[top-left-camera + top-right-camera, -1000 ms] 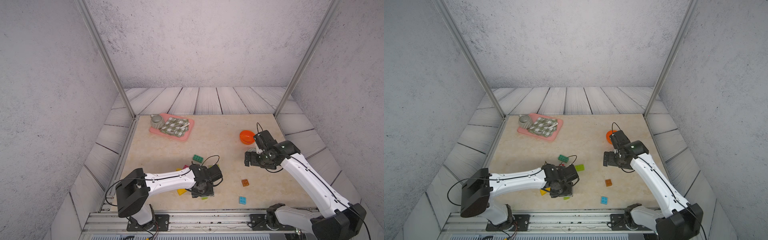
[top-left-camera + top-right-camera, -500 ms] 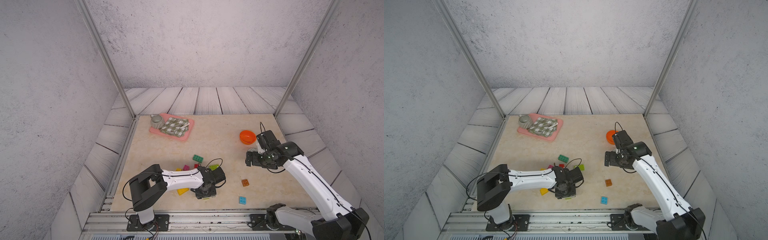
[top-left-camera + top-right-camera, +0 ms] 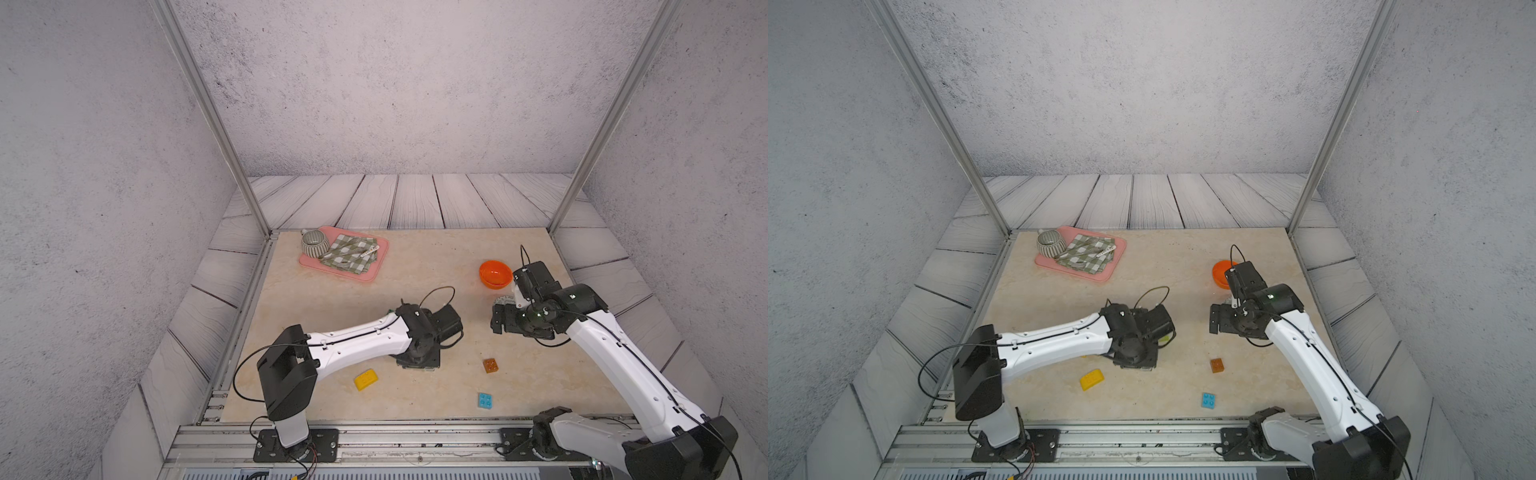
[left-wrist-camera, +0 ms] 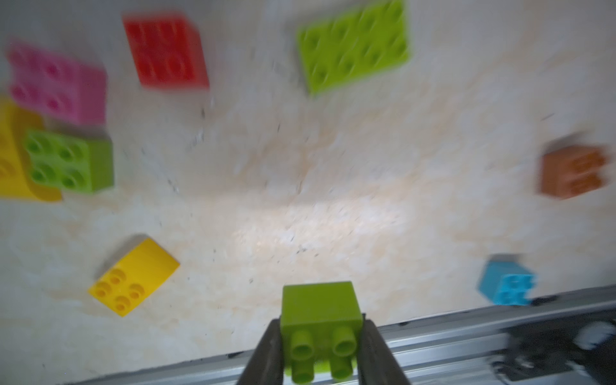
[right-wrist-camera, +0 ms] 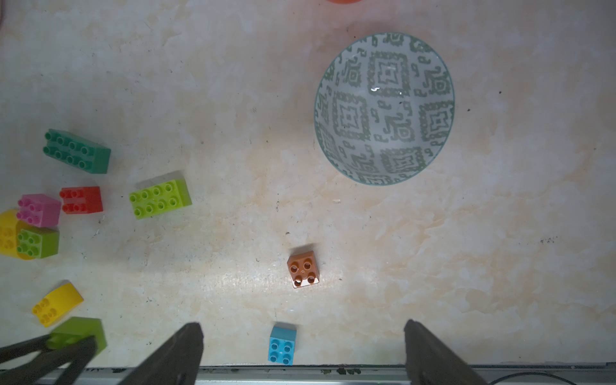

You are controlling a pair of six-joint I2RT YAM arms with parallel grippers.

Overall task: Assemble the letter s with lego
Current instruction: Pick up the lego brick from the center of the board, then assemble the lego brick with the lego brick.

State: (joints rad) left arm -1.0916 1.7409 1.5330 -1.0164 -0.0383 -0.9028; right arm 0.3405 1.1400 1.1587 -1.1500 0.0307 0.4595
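Note:
My left gripper (image 4: 320,336) is shut on a square lime lego brick (image 4: 320,313), studs facing the camera, lifted well above the table near its front edge. In both top views its wrist (image 3: 417,359) (image 3: 1138,359) hides the brick. My right gripper (image 5: 303,333) hangs open high over the blue brick (image 5: 281,346) and the brown brick (image 5: 303,269). Left of them lie a dark green oblong (image 5: 76,151), a red brick (image 5: 81,200), a lime oblong (image 5: 160,199), a pink brick (image 5: 38,210), a lime square (image 5: 36,243) against a yellow one, and a loose yellow brick (image 3: 365,379).
A patterned white bowl (image 5: 383,108) sits under my right arm, with an orange bowl (image 3: 494,273) beyond it. A pink tray (image 3: 374,270) holding a striped cup and checked cloth is at the back left. A metal rail (image 3: 374,432) runs along the front edge.
My left gripper has shut on the lime square brick and the left arm has swung, uncovering the yellow brick. The right arm has barely moved.

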